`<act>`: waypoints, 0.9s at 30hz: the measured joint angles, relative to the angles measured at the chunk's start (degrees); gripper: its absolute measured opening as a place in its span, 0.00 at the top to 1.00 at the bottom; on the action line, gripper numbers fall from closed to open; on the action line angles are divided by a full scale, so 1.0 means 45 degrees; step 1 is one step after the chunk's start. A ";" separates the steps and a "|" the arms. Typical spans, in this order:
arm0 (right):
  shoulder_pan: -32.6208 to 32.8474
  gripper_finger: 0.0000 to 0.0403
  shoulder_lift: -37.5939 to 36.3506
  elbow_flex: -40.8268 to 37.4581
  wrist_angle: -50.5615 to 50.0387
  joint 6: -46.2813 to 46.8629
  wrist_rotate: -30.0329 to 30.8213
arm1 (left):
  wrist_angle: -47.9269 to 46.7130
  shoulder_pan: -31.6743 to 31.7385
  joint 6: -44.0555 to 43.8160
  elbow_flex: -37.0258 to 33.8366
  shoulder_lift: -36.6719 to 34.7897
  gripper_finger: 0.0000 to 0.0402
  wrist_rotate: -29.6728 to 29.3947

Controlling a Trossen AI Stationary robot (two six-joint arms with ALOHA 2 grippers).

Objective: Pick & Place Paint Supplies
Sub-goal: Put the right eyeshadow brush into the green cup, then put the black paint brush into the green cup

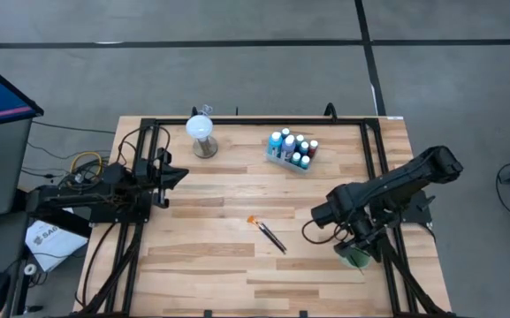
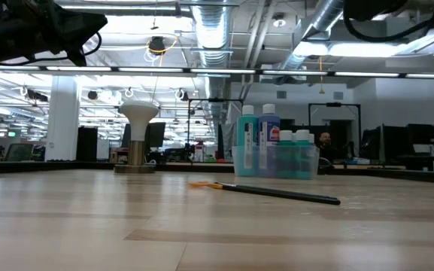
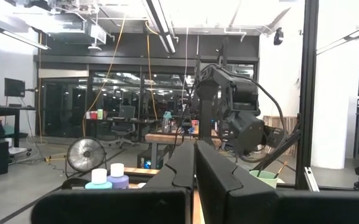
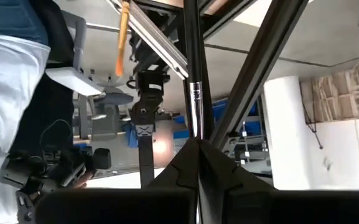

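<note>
White-capped paint bottles [image 1: 292,150] [image 2: 273,150] stand in a clear tray at the table's far middle. Thin dark brushes [image 1: 270,235] [image 2: 280,194], one orange-tipped, lie flat on the table's middle. A green cup [image 1: 353,258] [image 3: 263,178] with brushes standing in it sits near the right edge. My right gripper [image 1: 359,242] [image 4: 196,146] hovers over that cup, shut on a thin dark-handled brush [image 4: 195,99]. My left gripper [image 1: 168,177] [image 3: 195,163] waits shut at the table's left, touching nothing. My right gripper pinches a thin dark brush by its silver band between its two fingers. The brush runs along the fingers and sticks out past their tips, its silver band [image 4: 195,93] showing beyond them. It is lifted clear of the table; its far end is out of the picture.
A white globe on a round base [image 1: 201,134] [image 2: 138,120] stands at the far middle-left. Black frame rails [image 1: 374,159] run along both sides of the table. An orange-handled brush [image 4: 123,37] shows beyond my right gripper. A person shows at the edge of the right wrist view.
</note>
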 joint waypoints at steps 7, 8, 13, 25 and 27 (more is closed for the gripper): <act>-0.0333 0.99 0.0014 0.0002 -0.0003 -0.0315 0.0260 | 0.0002 0.0001 -0.0002 0.0005 0.0000 1.00 0.0001; -0.0329 0.98 0.0014 0.0002 -0.0007 -0.0319 0.0260 | 0.0002 0.0003 -0.0002 0.0000 0.0000 1.00 0.0005; -0.0220 0.88 0.0014 0.0002 -0.0003 -0.0325 0.0295 | 0.0002 0.0002 -0.0002 0.0004 0.0000 1.00 0.0005; -0.0820 0.70 -0.0103 0.1087 0.0097 -0.0976 0.0212 | 0.0002 -0.0002 -0.0001 0.0001 0.0000 1.00 0.0005; -0.1119 0.70 -0.0093 0.1807 0.0147 -0.0978 0.0465 | 0.0002 -0.0002 0.0002 0.0001 0.0000 1.00 0.0005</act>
